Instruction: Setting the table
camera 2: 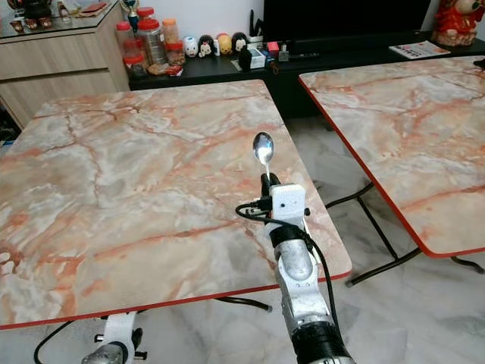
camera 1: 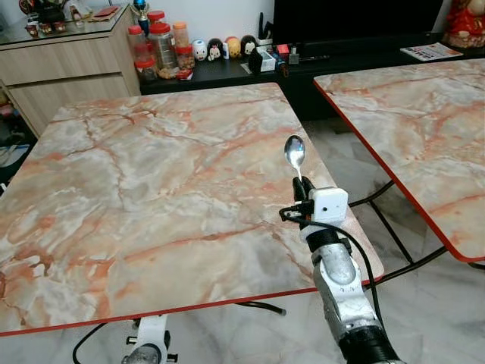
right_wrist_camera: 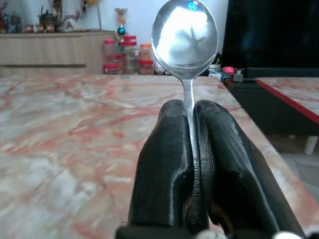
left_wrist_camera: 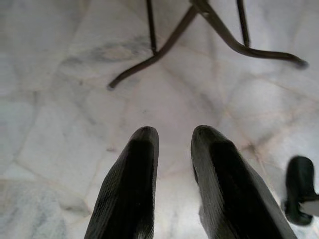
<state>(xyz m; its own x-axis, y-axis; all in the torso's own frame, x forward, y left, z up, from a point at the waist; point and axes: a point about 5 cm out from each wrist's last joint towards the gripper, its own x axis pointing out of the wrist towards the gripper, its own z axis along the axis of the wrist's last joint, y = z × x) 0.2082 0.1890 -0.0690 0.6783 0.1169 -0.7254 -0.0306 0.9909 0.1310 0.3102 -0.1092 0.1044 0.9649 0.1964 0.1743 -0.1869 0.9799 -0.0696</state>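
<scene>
A silver spoon (camera 1: 295,154) stands upright, bowl up, its handle clamped between the black fingers of my right gripper (camera 1: 301,187). That gripper hovers over the right front part of the marble-patterned table (camera 1: 151,189), near its right edge. The right wrist view looks along the shut fingers (right_wrist_camera: 169,164) up to the spoon bowl (right_wrist_camera: 184,37). My left gripper (left_wrist_camera: 174,144) hangs low beside the table, pointing at the floor, its two fingers slightly apart with nothing between them.
A second marble table (camera 1: 424,129) stands to the right across a narrow gap of tiled floor. Behind are a wooden cabinet (camera 1: 61,68), jars (camera 1: 159,49) and figurines on a black low unit (camera 1: 250,68). Folding table legs (left_wrist_camera: 199,30) cross the floor.
</scene>
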